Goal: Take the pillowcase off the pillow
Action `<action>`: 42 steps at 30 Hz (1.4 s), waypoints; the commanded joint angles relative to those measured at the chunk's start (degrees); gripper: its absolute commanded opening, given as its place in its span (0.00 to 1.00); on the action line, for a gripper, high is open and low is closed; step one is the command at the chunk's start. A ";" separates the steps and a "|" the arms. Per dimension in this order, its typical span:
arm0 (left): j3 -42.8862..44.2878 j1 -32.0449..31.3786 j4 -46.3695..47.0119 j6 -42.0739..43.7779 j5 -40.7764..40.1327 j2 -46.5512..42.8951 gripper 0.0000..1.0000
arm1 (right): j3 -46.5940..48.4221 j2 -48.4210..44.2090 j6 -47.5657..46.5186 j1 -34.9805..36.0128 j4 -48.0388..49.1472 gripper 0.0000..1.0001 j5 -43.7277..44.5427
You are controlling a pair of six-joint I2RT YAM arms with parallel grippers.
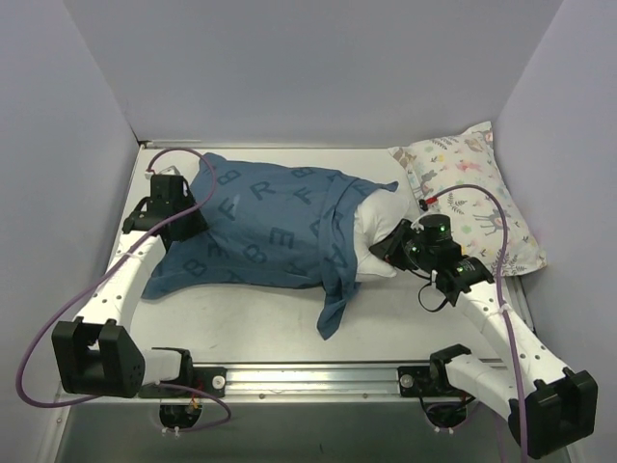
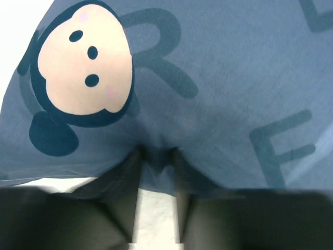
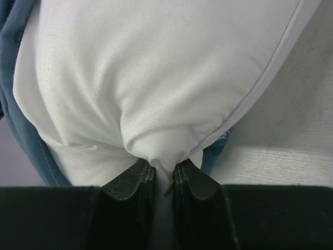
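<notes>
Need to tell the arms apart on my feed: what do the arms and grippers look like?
The left arm and right arm match: white links, black joints and bases, a purple cable looped along each. The left gripper and right gripper are black, each with two dark tapered fingers.

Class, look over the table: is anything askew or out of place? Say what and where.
The dark teal letter-printed fabric pillowcase is rumpled and partly off the plump white pillow, whose end pokes out bare; a loose flap trails out crookedly.
</notes>
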 commanded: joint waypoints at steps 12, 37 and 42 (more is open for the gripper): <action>8.99 5.07 1.41 -0.88 -10.95 3.60 0.00 | 12.40 0.26 -1.39 -2.98 -1.19 0.00 -1.25; 16.91 21.76 -1.15 -4.48 -27.42 18.81 0.00 | 39.92 1.84 9.42 -27.94 -6.29 0.00 -16.82; 16.38 22.92 -1.76 -6.06 -26.71 20.74 0.00 | 45.71 3.42 10.92 -29.44 -6.65 0.00 -17.96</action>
